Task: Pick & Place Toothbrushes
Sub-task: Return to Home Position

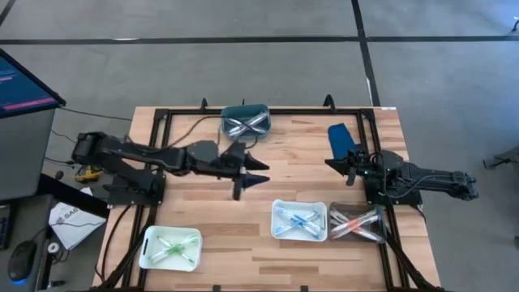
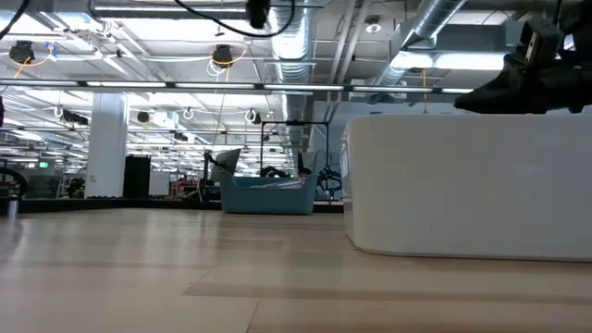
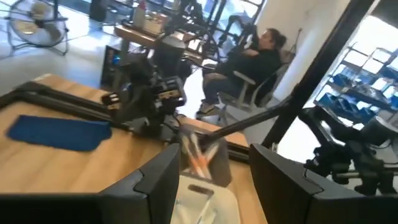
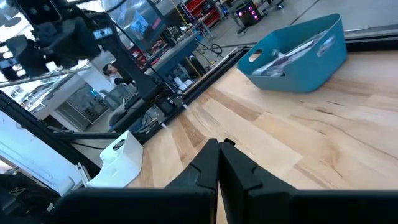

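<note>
Left claw (image 1: 259, 171) over surface (image 1: 300, 174) middle, fingers (image 3: 155, 180) apart, empty. Right claw (image 4: 219, 151) near blue flat piece (image 1: 340, 136), perhaps lid, fingers (image 4: 204, 167) together. Toothbrushes (image 1: 243, 124) lying in four bins (image 1: 224, 122).

Wood-plank bench (image 1: 300, 162) on grey concrete floor (image 1: 203, 20) with dark seam lines. Monitor (image 1: 20, 81) just off the bench's left-arm side. Beyond the bench is an open workshop: white pillar (image 2: 106, 143), silver ceiling ducts (image 2: 301, 46), hanging lamps (image 2: 222, 57). A person (image 3: 255, 59) sits past the bench edge.

L arm (image 1: 162, 156) jaws apart, R arm (image 1: 430, 180) jaws closed
</note>
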